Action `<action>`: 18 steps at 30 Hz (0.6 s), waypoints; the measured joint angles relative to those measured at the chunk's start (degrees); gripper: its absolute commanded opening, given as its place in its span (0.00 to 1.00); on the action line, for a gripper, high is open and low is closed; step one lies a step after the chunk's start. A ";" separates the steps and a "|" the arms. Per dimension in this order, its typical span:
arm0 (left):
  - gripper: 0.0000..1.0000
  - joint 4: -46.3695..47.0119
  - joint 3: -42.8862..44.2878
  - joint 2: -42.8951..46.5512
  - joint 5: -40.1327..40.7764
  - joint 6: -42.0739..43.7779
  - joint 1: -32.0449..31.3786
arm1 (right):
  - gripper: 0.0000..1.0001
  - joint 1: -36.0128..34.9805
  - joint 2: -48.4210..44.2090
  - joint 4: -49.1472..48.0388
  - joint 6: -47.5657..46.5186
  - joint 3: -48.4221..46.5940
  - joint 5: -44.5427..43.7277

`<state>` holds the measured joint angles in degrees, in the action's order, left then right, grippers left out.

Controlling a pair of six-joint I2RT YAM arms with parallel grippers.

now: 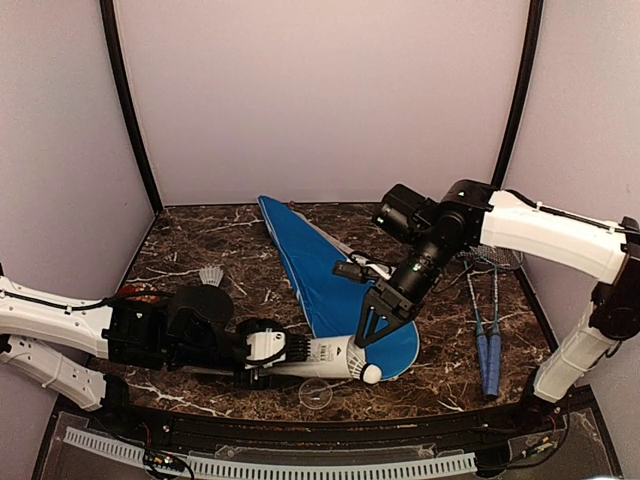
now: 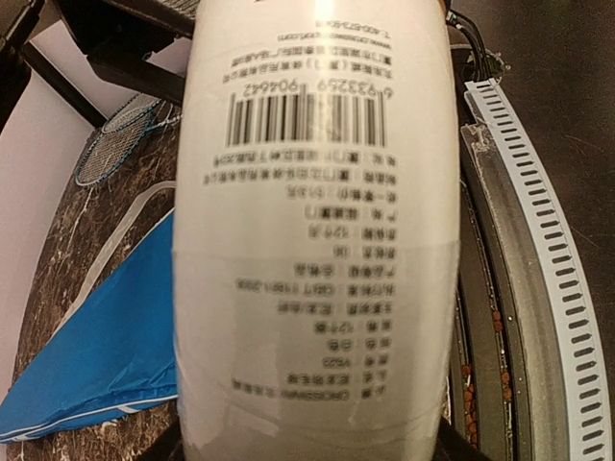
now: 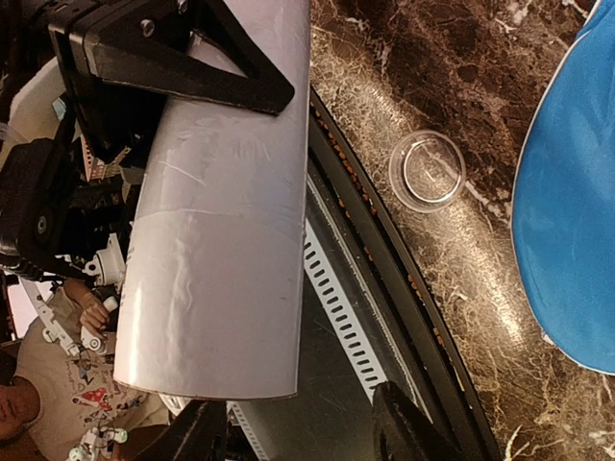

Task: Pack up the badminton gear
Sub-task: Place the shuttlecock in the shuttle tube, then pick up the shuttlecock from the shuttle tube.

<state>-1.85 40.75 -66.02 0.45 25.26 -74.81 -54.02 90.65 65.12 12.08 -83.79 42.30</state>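
My left gripper (image 1: 288, 348) is shut on the long white tube (image 1: 325, 356), holding it level above the table's front edge. In the left wrist view the tube (image 2: 317, 240) fills the frame, barcode label facing up. A white rounded cork (image 1: 371, 374) sticks out of its right end. My right gripper (image 1: 375, 322) hangs open just above that end; its wrist view shows both fingers apart, with the tube (image 3: 226, 221) ahead of them. The blue cover (image 1: 330, 275) lies flat mid-table. Two rackets (image 1: 487, 335) with blue handles lie at the right. One shuttlecock (image 1: 211, 275) stands at the left.
A clear round lid (image 1: 316, 394) lies on the marble table near the front edge, also seen as the lid (image 3: 428, 171) beside the blue cover (image 3: 567, 192). A slotted white cable duct (image 3: 341, 307) runs along the front. Grey walls close in the table's back and sides.
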 measured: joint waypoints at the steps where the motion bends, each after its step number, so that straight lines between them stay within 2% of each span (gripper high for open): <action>1: 0.60 0.33 0.00 0.04 -0.09 -0.37 -0.02 | 0.57 0.11 -0.44 -0.11 0.28 0.00 -0.26; 11: 0.60 4.26 0.00 0.04 0.57 -5.68 0.02 | 0.68 3.23 -6.03 -5.55 5.27 1.40 -1.42; 18: 0.60 7.96 -1.62 -0.33 0.02 -10.86 0.44 | 0.73 7.04 -8.96 -14.05 9.55 4.20 -1.40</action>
<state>6.11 39.13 -66.35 0.47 14.39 -74.37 -46.98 81.69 51.07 21.63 -79.59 40.91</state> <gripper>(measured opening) 0.604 0.724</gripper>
